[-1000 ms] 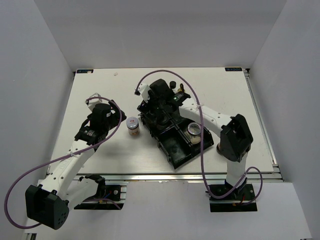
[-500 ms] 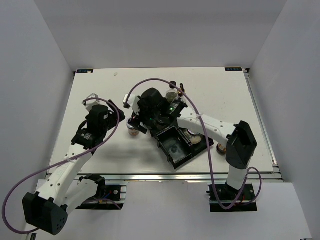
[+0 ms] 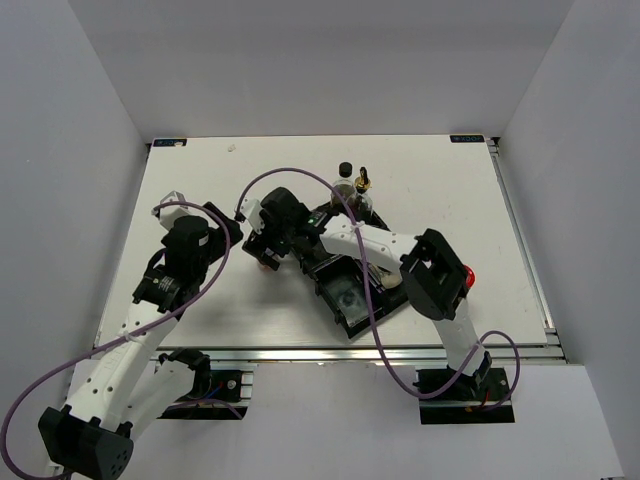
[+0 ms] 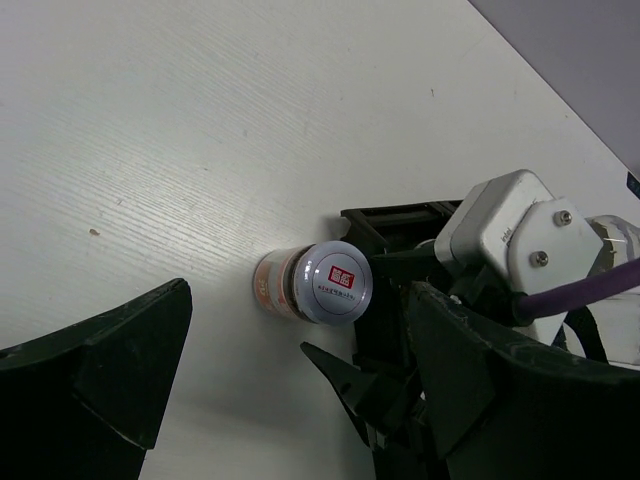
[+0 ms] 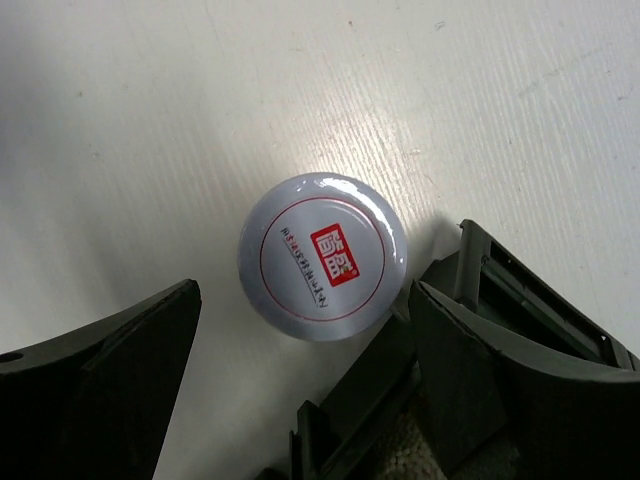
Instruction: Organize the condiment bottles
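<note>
The right end effector closes in on one short white-lidded jar (image 5: 322, 255), which stands upright on the pale counter (image 3: 450, 200) just beside the left corner of the black tray (image 3: 345, 300). From above, the right arm stretches across the tray, and its end effector (image 5: 305, 290) hangs directly over the jar with both fingers spread wide, one on each side of the lid and clear of it. The lid is glossy, with a red square label at its middle. The left end effector (image 4: 300, 300) is also spread wide, held off to the jar's left and pointing at it, with bare counter between its fingers and the glass. At the tray's far end stand a tall black-capped bottle (image 3: 345, 168) and a gold-spouted bottle (image 3: 363, 180), close together. A red lid (image 3: 469, 274) peeks out past the right arm's elbow, by the tray's right side; I cannot tell what it sits on.
</note>
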Robot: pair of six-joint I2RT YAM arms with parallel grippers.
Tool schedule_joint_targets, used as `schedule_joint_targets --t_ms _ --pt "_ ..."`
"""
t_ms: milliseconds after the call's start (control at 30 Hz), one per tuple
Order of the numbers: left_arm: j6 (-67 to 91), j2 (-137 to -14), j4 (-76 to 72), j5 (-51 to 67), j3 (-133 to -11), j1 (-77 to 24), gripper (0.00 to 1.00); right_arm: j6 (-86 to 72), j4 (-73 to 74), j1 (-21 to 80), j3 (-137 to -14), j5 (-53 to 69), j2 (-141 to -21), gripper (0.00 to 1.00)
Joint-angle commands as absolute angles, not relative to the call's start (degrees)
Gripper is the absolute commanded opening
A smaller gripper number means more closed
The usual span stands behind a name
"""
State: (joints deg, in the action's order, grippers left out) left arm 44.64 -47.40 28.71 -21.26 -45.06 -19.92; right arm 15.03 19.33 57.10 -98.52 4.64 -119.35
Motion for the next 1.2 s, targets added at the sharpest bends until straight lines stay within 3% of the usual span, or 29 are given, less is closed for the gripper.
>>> schedule_joint_targets --t_ms 0,200,300,400,433,533,567,967,1167 --pt "45.1 -46.2 29.4 -22.2 -45.7 -19.6 0.98 13.5 16.3 57.3 -102.0 4.0 -120.2 0.89" --pt "45.2 -45.8 29.3 -22.7 -45.4 -19.7 0.98 12.7 15.5 57.3 -101.6 4.4 -122.2 0.89" --pt "45.3 -45.6 29.4 -22.8 -45.3 -19.6 0.98 12.2 15.7 57.3 -101.7 4.6 -122.7 0.83" --pt "45.4 -45.4 29.5 -22.9 -45.3 -19.6 0.98 12.0 16.4 57.3 -101.6 5.3 -122.3 0.65" --pt "45.4 -45.3 29.6 -22.9 -45.3 -19.6 0.98 12.0 16.8 57.3 -101.5 5.6 -122.1 0.52" --pt "45.5 -44.7 29.4 -22.9 -45.1 -19.6 0.98 11.6 16.7 57.4 -100.3 9.8 -119.1 0.27" --pt "45.5 -44.2 29.4 -22.9 -45.0 -19.6 0.98 11.5 15.6 57.5 -98.3 11.1 -117.8 0.23" --pt "45.8 -42.4 28.7 -21.8 -43.8 -19.6 0.98 5.3 5.7 59.0 -73.5 15.7 -86.9 0.05" --pt "45.8 -42.6 28.2 -20.8 -43.5 -19.6 0.98 0.7 7.8 58.9 -62.1 3.4 -71.9 0.03"
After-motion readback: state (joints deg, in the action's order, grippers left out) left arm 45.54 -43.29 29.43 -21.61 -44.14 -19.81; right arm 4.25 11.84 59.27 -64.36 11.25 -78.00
